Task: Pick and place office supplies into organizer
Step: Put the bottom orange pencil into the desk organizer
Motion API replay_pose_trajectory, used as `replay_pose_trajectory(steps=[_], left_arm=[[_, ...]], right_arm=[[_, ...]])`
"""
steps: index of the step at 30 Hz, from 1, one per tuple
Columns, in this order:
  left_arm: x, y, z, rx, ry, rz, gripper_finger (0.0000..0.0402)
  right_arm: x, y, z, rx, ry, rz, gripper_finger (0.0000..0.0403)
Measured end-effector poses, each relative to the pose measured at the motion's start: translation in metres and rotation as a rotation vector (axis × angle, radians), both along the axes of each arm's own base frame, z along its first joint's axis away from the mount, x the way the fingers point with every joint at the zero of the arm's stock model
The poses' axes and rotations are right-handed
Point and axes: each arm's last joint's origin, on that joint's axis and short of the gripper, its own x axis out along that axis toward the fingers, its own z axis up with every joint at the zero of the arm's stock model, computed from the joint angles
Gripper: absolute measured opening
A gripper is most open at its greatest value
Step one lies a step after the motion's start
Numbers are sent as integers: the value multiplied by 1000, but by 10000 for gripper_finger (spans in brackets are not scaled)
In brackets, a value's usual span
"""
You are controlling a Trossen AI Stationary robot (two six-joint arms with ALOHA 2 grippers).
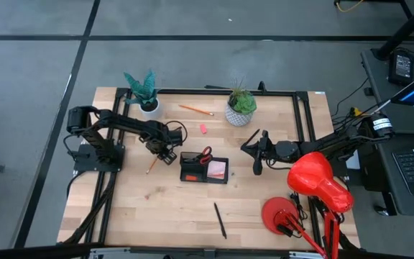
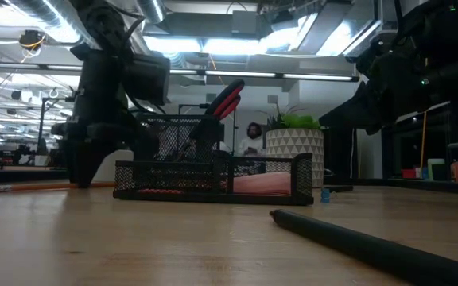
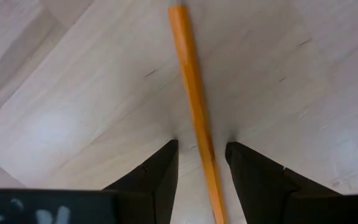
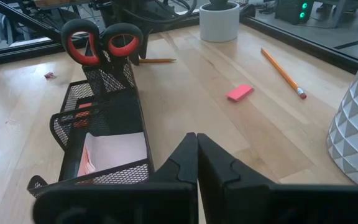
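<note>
The black mesh organizer sits mid-table. Red-handled scissors stand upright in its tall compartment, and a pink sticky-note block lies in the low one. My left gripper points down at the table left of the organizer, open, with one finger on each side of an orange pencil that lies flat; a small gap shows on both sides. My right gripper hovers right of the organizer, shut and empty. A second pencil, a pink eraser and a dark pen lie loose on the wood.
Two potted plants stand near the far edge. A red desk lamp fills the near right corner. A tiny eraser lies beyond the organizer. A black frame borders the table. A person shows in the room behind.
</note>
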Motion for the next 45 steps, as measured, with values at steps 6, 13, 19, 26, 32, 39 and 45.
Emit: replay_pose_trajectory(steps=[6, 13, 19, 26, 32, 39, 45], left_arm=[[0, -6, -2, 23, -1, -1, 143], [-2, -11, -4, 23, -18, -21, 110], [-3, -10, -2, 47, -36, -58, 68], [-2, -11, -2, 50, -39, -96, 34], [-2, -14, -1, 65, -39, -161, 19], [-6, -15, 16, 106, -144, -241, 16], [-12, -14, 41, 176, -238, -301, 15]], right_arm=[[0, 0, 0, 0, 0, 0, 4], [0, 0, 1, 3, -16, 0, 4], [1, 0, 3, 8, -34, -1, 4], [1, 0, 4, 5, -40, 0, 4], [1, 0, 4, 5, -40, 0, 4], [1, 0, 4, 6, -42, -1, 4], [1, 0, 4, 6, -47, -1, 4]])
